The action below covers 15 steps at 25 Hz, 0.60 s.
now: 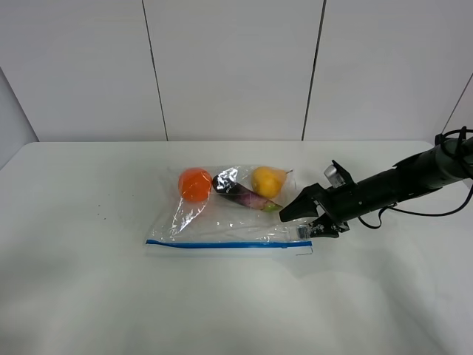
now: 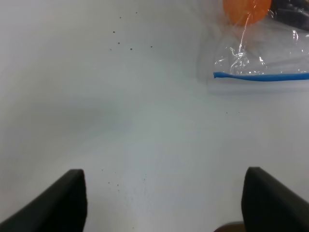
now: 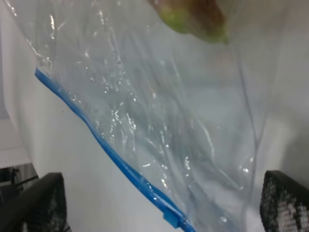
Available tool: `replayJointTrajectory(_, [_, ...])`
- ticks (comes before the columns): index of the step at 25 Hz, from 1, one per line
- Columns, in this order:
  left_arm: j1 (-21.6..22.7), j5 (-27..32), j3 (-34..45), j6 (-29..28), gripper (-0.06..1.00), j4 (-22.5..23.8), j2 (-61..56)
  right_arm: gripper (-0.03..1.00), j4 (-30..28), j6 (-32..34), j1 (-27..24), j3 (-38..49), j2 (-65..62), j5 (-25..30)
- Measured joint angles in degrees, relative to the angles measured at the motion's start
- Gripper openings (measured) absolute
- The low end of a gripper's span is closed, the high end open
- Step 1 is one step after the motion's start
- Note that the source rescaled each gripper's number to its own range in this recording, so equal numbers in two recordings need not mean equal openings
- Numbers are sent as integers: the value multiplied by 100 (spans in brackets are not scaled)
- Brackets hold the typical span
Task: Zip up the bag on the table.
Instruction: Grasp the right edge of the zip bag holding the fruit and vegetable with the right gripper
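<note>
The clear bag (image 1: 222, 222) lies flat on the white table (image 1: 89, 281), its blue zipper strip (image 1: 222, 243) along the near edge. An orange toy (image 1: 194, 183), a purple one (image 1: 236, 192) and a yellow one (image 1: 267, 181) show through it. My right gripper (image 1: 295, 224) is open at the bag's right end, by the strip's end. In the right wrist view the bag (image 3: 159, 121) and the blue zipper strip (image 3: 120, 164) lie between the fingers (image 3: 41, 203). My left gripper (image 2: 164, 203) is open and empty over bare table, apart from the bag's left corner (image 2: 260, 58).
The right arm (image 1: 399, 185) reaches in from the right edge with a black cable (image 1: 451, 211) trailing. White wall panels (image 1: 236, 66) stand behind the table. A few dark specks (image 2: 125, 46) mark the tabletop near the bag.
</note>
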Motion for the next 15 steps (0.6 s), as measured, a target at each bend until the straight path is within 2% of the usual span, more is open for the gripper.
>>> replayJointTrajectory(8, [0,0,0,0,95,0,0,88,103,-59,0,-2,82,4])
replayJointTrajectory(15, [0,0,0,0,95,0,0,76,128,-59,86,-2,116,4])
